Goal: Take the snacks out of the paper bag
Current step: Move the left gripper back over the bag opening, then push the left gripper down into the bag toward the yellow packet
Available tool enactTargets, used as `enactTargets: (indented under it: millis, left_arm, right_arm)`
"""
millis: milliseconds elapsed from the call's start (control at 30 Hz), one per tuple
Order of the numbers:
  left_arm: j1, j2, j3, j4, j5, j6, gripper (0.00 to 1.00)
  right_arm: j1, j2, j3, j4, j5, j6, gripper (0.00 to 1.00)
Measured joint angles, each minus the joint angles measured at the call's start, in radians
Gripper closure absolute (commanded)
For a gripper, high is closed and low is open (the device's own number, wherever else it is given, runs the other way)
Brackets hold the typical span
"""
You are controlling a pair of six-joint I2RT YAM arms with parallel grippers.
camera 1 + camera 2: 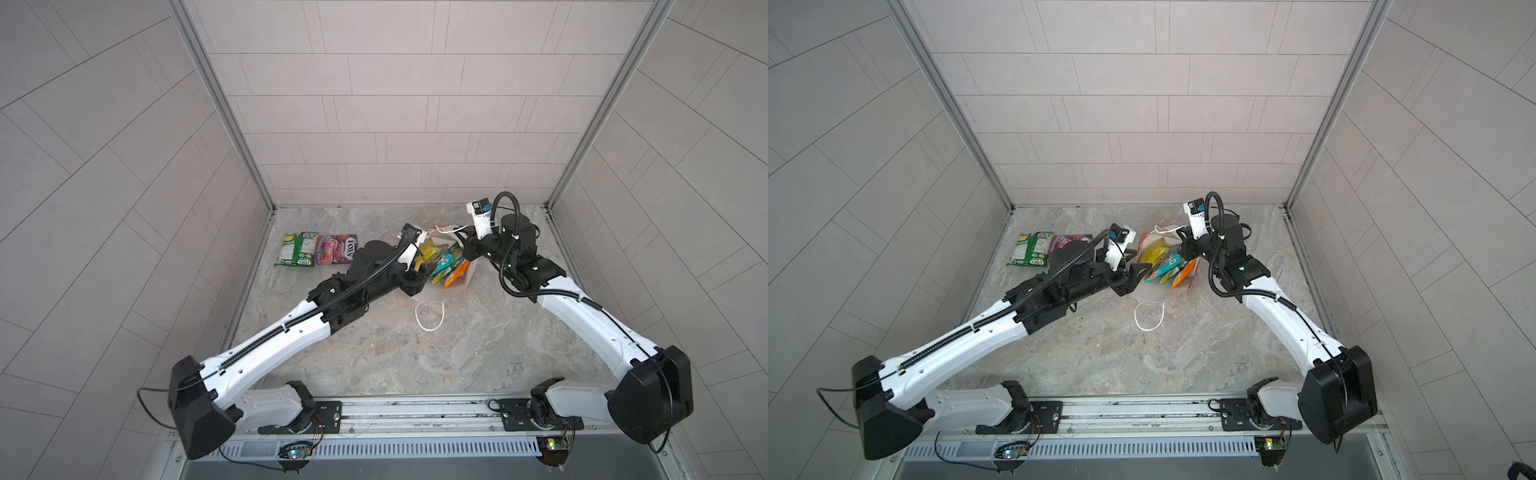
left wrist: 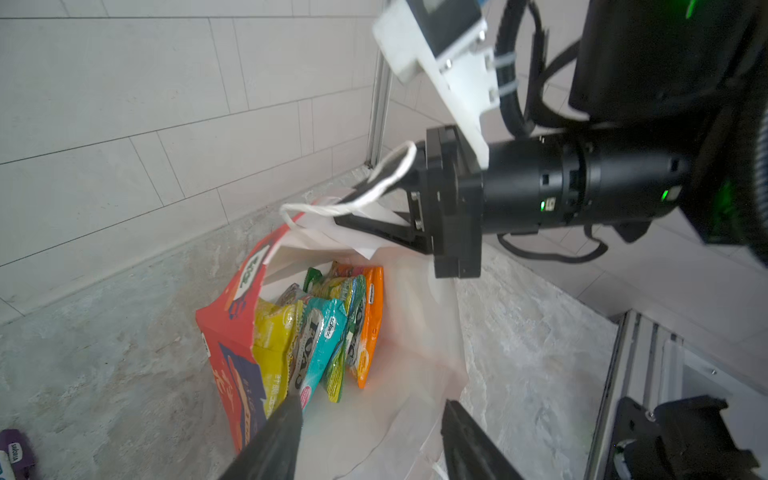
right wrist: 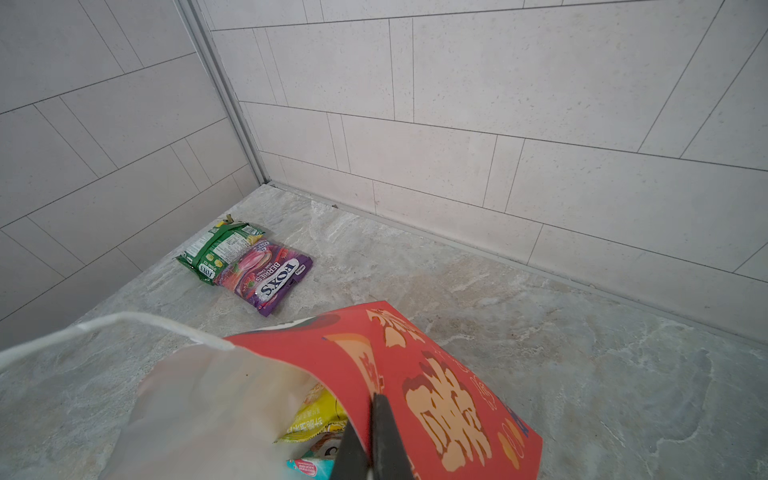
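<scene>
Four snacks [image 2: 324, 332] are half hidden in the paper bag [image 2: 228, 340], clamped by the right fingers [image 3: 386, 432]. The left fingers [image 2: 278, 444] are spread.

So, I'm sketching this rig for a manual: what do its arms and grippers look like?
The left arm and right arm: white shells, black joint housings, black corrugated cable hoses. The left gripper and right gripper: black, with white camera brackets.
</scene>
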Motion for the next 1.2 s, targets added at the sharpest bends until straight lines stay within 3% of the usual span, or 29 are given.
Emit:
enactTargets:
  millis: [167,233,367,800,1200]
  left_arm:
    - [-0.061,0.097,0.019,-0.022,-0.038,0.096,0.46]
    - [-0.072,0.130,0.019,-0.023,-0.045,0.134,0.55]
    - [-0.074,0.198,0.022,-0.027,-0.078,0.182,0.57]
    - [0.029,0.398,0.117,-0.027,-0.216,0.247,0.53]
    - [0.085,0.511,0.185,0.004,-0.244,0.267,0.52]
  right_arm:
    - [0.000,0.000,0.000,-0.004,0.000,0.000,1.00]
    - [0.000,0.000,0.000,-0.005,0.000,0.000,1.00]
    - [0.000,0.000,0.000,-0.005,0.000,0.000,1.00]
    - [0.000,-0.002,0.000,-0.005,0.001,0.000,1.00]
    - [0.000,-0.008,-0.004,-0.007,0.007,0.001,1.00]
